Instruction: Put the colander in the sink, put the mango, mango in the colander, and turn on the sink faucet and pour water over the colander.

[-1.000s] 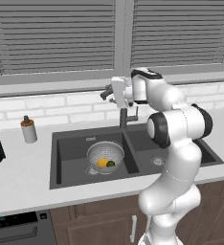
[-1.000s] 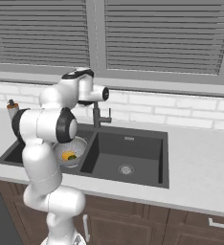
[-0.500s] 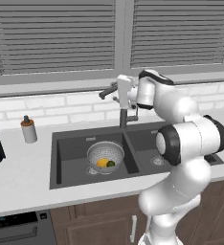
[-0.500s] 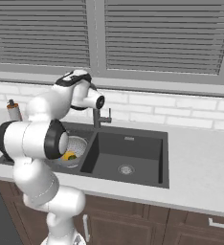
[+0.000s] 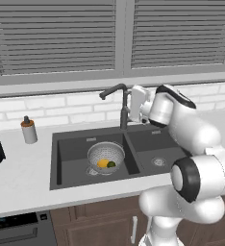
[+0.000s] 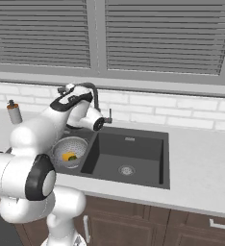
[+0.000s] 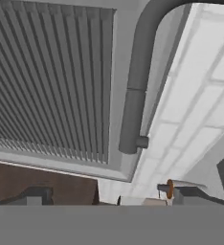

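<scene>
Colander (image 5: 106,156) sits in the left basin of the sink (image 5: 73,149), toward the divider, both mangoes inside: yellow one (image 5: 103,163) and greenish one (image 5: 111,164) touching side by side. Same in right base view: colander (image 6: 70,147), yellow mango (image 6: 67,156). No water stream visible, so the remaining step looks like the faucet.

Faucet (image 5: 120,103) stands at the back edge of the sink, on the divider line, spout hooked over toward the left basin. Gripper (image 5: 133,103) is raised at the back edge, just beside the faucet neck on its right, apart or touching I can't tell. Jaws stand wide, holding nothing.

Hand view is rolled: faucet spout (image 7: 135,91) runs as a long upright pipe dead ahead of the claw, small outlet stub (image 7: 141,142) low on it. Lever is out of this view, so the coming move likely needs a push onto it, not onto that stub.

Bottle (image 5: 28,130) at the counter's back left, well apart.
</scene>
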